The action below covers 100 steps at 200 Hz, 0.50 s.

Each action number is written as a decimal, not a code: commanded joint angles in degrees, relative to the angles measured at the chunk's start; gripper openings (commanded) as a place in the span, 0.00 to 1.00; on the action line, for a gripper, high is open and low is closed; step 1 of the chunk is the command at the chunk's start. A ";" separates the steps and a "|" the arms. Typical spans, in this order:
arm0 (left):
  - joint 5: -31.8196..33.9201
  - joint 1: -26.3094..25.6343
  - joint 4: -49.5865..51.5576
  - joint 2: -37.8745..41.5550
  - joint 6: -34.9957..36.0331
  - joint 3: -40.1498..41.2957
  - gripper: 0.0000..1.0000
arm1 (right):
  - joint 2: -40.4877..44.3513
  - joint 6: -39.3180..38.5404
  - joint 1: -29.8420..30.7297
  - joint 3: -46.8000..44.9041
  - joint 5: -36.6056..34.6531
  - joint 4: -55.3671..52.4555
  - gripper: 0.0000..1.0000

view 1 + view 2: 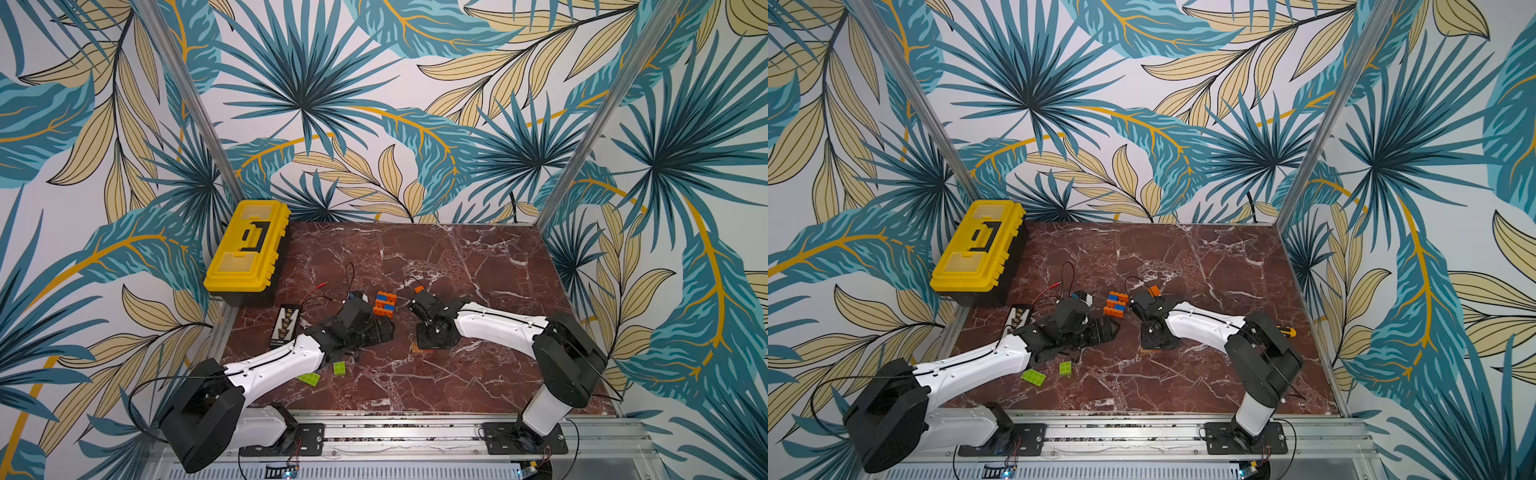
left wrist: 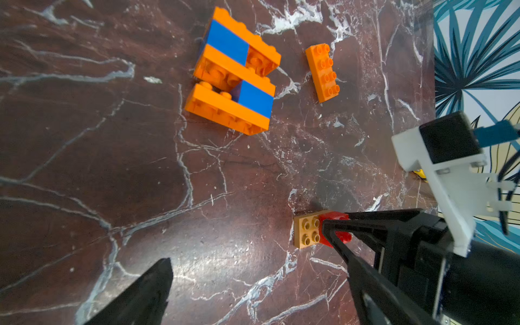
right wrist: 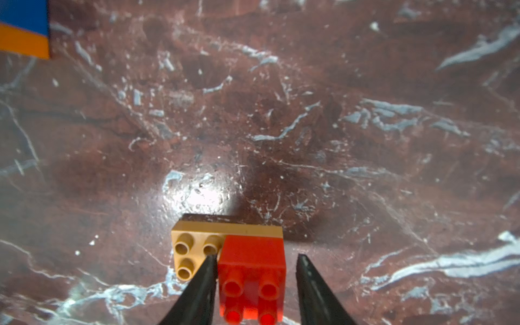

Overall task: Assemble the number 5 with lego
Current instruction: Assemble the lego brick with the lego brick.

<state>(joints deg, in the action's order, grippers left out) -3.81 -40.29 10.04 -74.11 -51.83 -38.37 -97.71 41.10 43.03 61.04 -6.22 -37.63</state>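
Ten lego bricks on the red-brown marble desk (image 1: 478,270).

Mid-desk, between the two arms:
- One orange-and-blue brick assembly (image 2: 233,70), lying flat. It is three long orange bricks in rows with two short blue bricks between them, staggered (one blue at each end).
- One loose long orange studded brick (image 2: 323,72) just beside the assembly, not touching it.

Nearer the front, apart from the assembly:
- One long tan studded brick (image 3: 194,247).
- One short red studded brick (image 3: 251,264), stacked on half of the tan one. Four tan studs are bare in the left wrist view.

Near the front edge, by the left arm:
- One long lime green studded brick (image 1: 308,379).
- One short lime green studded brick (image 1: 340,368), close to the long one but apart.

Grippers:
- The right gripper (image 3: 256,260) straddles the red brick, released. One finger (image 3: 202,281) is against the brick's side, and the other shows a strip of desk between it and the brick.
- The left gripper (image 1: 379,330) is spread wide and grasps nothing. It is held well above the desk, just short of the assembly.

Other things:
- One yellow plastic toolbox (image 1: 247,245) with a black handle, at the back left corner.
- One narrow black case (image 1: 284,326) beside the left arm (contents too small to tell).
- One yellow-handled tool (image 1: 1287,331), mostly hidden behind the right arm.
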 commanded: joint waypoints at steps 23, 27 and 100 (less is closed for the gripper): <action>1.71 0.23 2.12 1.69 1.31 -2.40 1.00 | 1.51 -0.43 -0.21 2.65 -2.01 -3.35 0.57; 2.03 0.22 2.36 1.95 1.32 -2.41 1.00 | 1.97 -0.43 -0.22 2.61 -1.88 -3.06 0.57; 12.78 0.65 12.07 10.97 -0.85 0.16 1.00 | 13.21 0.21 -0.19 -2.74 -2.48 6.71 0.66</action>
<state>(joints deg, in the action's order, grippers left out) 3.11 -40.23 17.08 -66.67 -51.90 -38.63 -86.96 40.95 42.98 60.36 -6.76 -33.74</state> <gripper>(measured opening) 0.997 0.646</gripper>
